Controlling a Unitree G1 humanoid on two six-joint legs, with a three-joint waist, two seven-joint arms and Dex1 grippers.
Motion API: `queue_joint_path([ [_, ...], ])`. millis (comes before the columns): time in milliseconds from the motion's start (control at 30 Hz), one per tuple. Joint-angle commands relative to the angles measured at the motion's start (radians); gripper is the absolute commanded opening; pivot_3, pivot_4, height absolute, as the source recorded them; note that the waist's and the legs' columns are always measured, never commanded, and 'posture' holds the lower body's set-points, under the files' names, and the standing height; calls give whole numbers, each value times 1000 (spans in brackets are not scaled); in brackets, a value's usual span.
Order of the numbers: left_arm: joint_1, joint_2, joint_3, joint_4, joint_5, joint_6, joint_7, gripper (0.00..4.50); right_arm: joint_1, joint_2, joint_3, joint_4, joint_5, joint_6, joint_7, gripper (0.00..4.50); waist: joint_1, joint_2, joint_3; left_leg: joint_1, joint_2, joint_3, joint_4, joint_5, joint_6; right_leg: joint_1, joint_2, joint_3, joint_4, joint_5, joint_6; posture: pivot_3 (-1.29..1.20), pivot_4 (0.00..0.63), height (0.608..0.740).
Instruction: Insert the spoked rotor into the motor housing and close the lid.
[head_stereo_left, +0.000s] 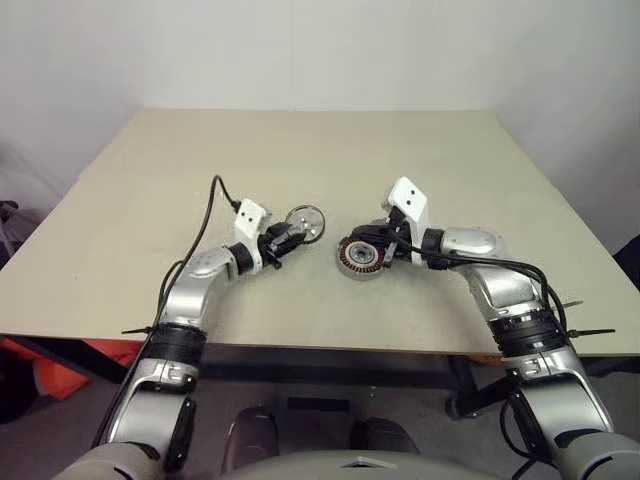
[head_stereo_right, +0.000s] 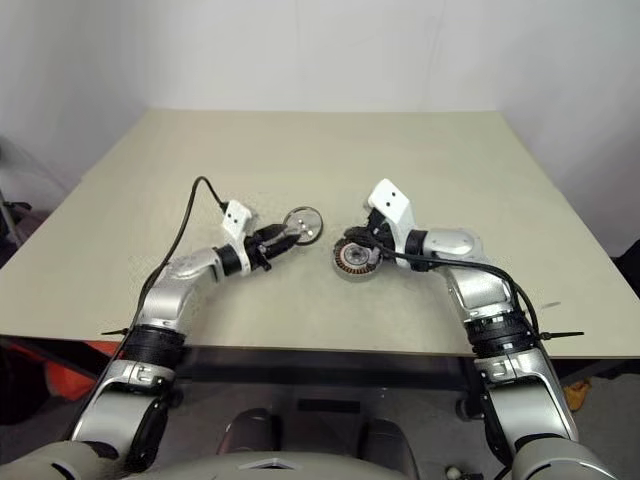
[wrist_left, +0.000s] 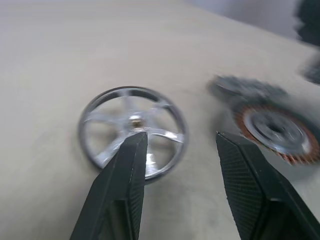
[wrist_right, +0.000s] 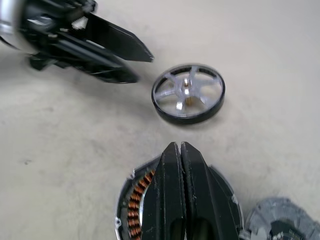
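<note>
Right pincer (wrist_right: 180, 150) clenched over the motor housing (head_stereo_left: 360, 257); left pincer (wrist_left: 182, 145) released beside the spoked rotor (wrist_left: 132, 131).

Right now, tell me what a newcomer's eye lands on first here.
The shiny spoked rotor lies flat mid-table, with the left pincer open just beside it, not holding it. Close to its right sits the motor housing with copper windings, the right pincer shut above it.
</note>
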Motion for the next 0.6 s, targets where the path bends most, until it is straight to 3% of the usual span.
queue_joint_path([
  [33,-67,-19,82,33,-75,129,82,2295,-25,-15,-34,-60,26,10,-9,40,0,0,0,0,0,0,0,0,0,0,0,0,0,0,0,0,0,740],
  [600,-352,-85,272,566,-154,197,222,2295,-30,-25,-39,-80,32,11,-38,40,6,0,0,-4,-1,-1,0,0,1,0,0,-2,-4,0,0,0,0,740],
])
